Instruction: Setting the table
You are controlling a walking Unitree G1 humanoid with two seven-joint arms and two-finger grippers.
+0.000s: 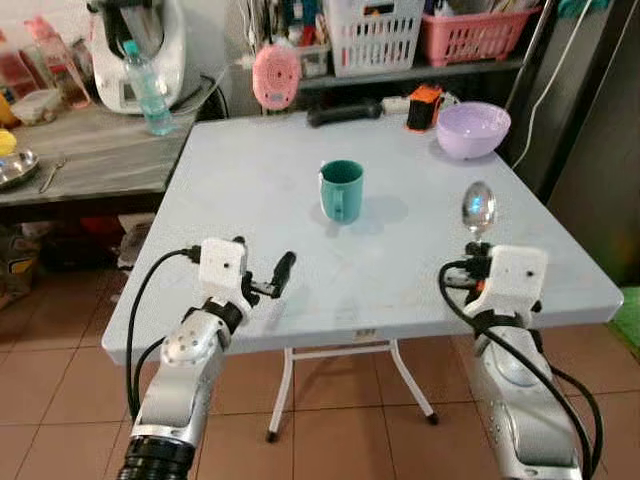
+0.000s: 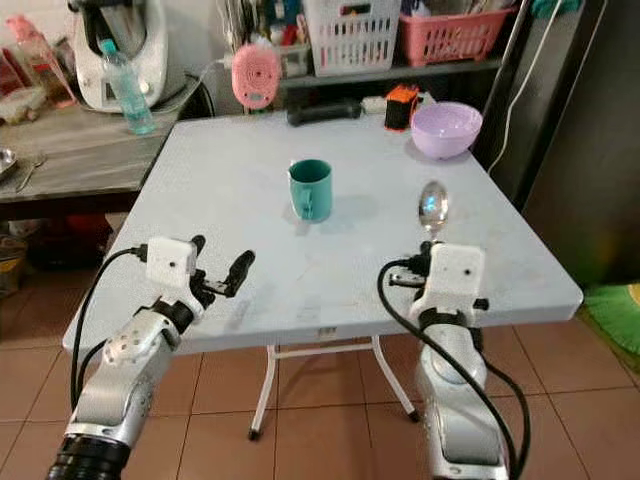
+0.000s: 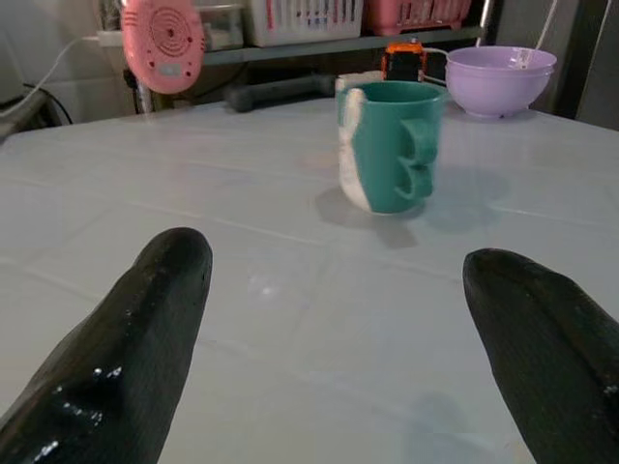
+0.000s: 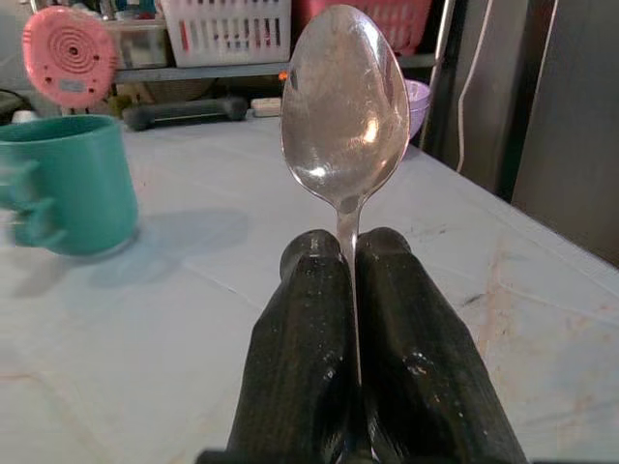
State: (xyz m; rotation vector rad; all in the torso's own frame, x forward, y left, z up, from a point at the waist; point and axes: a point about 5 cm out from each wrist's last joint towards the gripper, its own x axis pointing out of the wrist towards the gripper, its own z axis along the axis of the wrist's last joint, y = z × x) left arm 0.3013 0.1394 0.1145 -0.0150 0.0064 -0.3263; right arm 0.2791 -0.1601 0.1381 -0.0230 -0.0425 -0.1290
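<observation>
A metal spoon [image 1: 478, 208] stands upright over the near-right part of the grey table [image 1: 250, 170], bowl end up, with my right gripper [image 1: 477, 250] shut on its handle. In the right wrist view the fingers [image 4: 300, 319] pinch the thin handle below the spoon bowl [image 4: 345, 106]. A teal mug [image 1: 341, 190] stands at the table's middle, its handle toward me. At the far right corner sits a purple bowl [image 1: 473, 129]. Low over the near-left part of the table, my left gripper [image 1: 262, 262] is open and holds nothing, well short of the mug [image 3: 389, 145].
A black dumbbell [image 1: 344, 113] and an orange-black object [image 1: 424, 106] lie along the table's far edge, and a pink round device hangs at the shelf behind. Baskets [image 1: 374, 35] sit on the shelf behind. A side counter at the left holds a water bottle [image 1: 147, 88].
</observation>
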